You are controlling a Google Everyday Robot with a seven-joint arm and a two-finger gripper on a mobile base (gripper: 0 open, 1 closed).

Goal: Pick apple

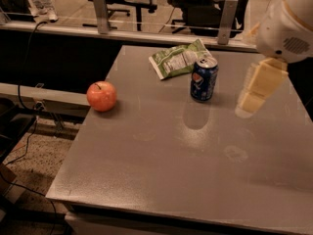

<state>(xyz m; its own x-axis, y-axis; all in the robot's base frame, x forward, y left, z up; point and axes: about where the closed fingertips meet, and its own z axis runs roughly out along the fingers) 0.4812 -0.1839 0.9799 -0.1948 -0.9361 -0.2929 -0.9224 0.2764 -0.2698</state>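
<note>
The apple [101, 96] is round and red-orange with a short dark stem. It sits at the left edge of the grey table [161, 165]. My gripper [258, 88] is cream-coloured and hangs over the right side of the table, to the right of the soda can and far from the apple. It holds nothing that I can see.
A blue soda can [204, 80] stands upright at the table's back middle. A green chip bag [179, 58] lies just behind it. A railing with metal posts [100, 5] and office chairs are beyond the far edge. Cables lie on the floor at the left.
</note>
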